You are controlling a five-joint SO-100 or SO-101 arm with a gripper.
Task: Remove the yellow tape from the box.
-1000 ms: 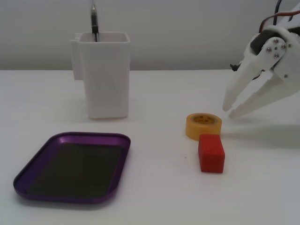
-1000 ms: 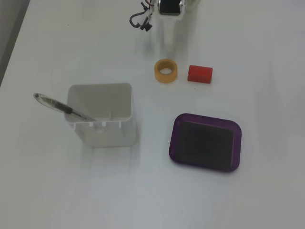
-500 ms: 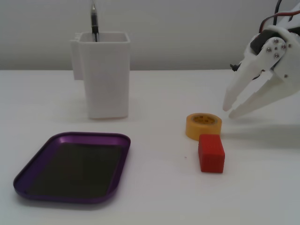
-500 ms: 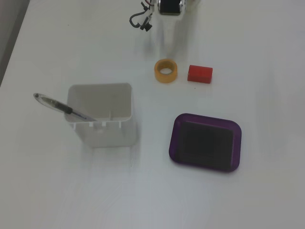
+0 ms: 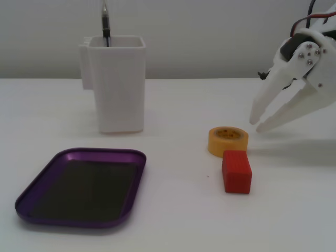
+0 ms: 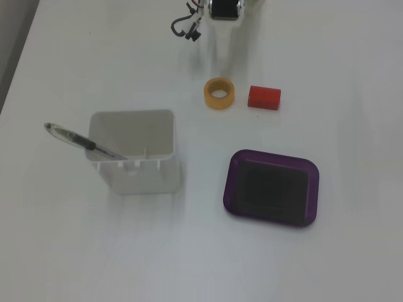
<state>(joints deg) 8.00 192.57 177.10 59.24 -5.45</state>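
Observation:
The yellow tape point(image 5: 226, 146) lies flat on the white table, outside the box, and also shows in the other fixed view point(image 6: 208, 94). The box point(image 5: 102, 153), a shallow purple tray with a dark inside, is empty; it lies well apart from the tape in both fixed views point(image 6: 230, 189). My white gripper point(image 5: 258, 126) hangs just above the table a little to the right of the tape, tips pointing down and left, jaws shut with nothing between them. In the other fixed view its white fingers blend into the table just beyond the tape, under the arm's wrist point(image 6: 225, 7).
A red block point(image 5: 236, 171) stands just in front of the tape and sits beside it in the other fixed view point(image 6: 264, 97). A tall white square container point(image 5: 118, 89) holds a pen point(image 6: 82, 141) behind the tray.

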